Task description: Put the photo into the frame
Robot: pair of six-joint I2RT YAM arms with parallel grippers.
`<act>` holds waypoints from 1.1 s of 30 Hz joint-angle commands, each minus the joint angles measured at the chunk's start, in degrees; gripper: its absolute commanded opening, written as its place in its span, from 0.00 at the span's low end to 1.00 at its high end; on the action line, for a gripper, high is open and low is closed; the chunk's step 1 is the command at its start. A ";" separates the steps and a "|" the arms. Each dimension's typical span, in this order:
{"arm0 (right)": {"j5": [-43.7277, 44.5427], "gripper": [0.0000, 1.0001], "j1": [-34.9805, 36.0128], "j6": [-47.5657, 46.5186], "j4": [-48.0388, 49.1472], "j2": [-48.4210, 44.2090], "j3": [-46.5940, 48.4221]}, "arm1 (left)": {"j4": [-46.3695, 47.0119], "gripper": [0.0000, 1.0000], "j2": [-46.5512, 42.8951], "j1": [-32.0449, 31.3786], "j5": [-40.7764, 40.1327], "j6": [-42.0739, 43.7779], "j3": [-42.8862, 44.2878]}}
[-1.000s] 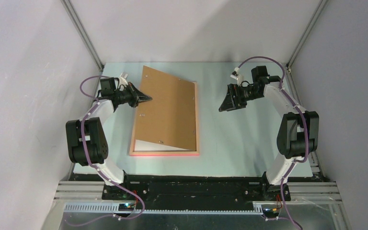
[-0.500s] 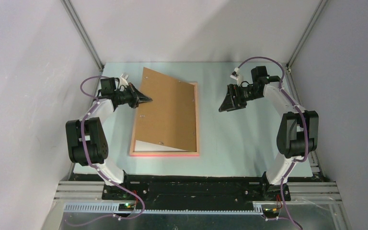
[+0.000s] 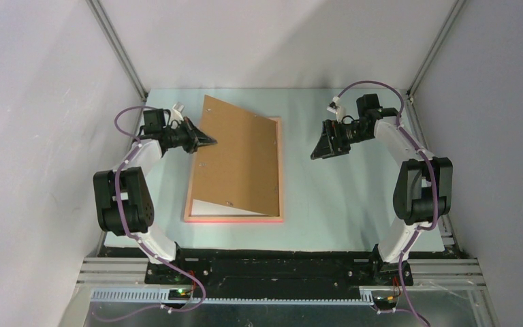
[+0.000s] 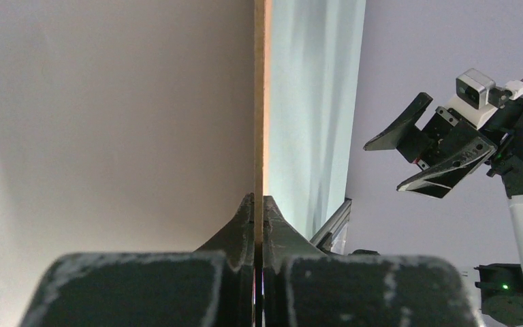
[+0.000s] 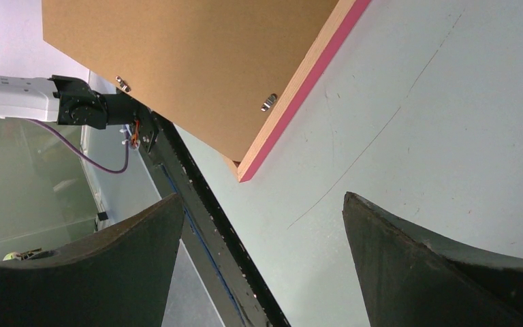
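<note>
Your pale green table (image 3: 340, 197) carries everything here, and the biggest thing on it is the brown backing board (image 3: 238, 157). It sits at a slant: its right edge is down along the right side of the frame (image 3: 235, 219), while its left edge is lifted clear. The frame lies flat on the table between your two arms, its salmon-pink border showing along the near side and down the right.

The photo (image 3: 218, 207) shows only as a white wedge inside the frame's near-left corner, under the raised board. You can't see its printed side from any view.

Your left hand (image 3: 208, 141) has its fingers pinched right together on the board's raised left edge. The left wrist view shows the thin brown edge running straight up out of the closed fingertips (image 4: 245, 225).

Your right hand (image 3: 320, 146) hangs above the table to the right of the frame, well apart from it, jaws spread wide and holding nothing. In its own camera, the two dark fingers (image 5: 109, 266) stand far apart over bare table, with the frame's near-right corner beyond them.

Smallest of all, little metal clips (image 5: 268, 102) sit on the board's back, near its edges.
</note>
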 commanded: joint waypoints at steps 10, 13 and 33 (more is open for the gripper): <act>0.29 0.90 0.43 -0.80 -0.25 0.22 0.25 | -0.58 0.00 -0.97 -0.78 3.11 2.81 2.92; 0.37 0.90 0.46 -0.76 -0.30 0.14 0.27 | -0.58 0.00 -0.58 -0.92 3.26 3.00 3.40; 0.71 0.90 0.53 -1.19 -0.65 0.30 0.27 | -2.47 0.12 1.38 -1.88 1.18 6.02 4.11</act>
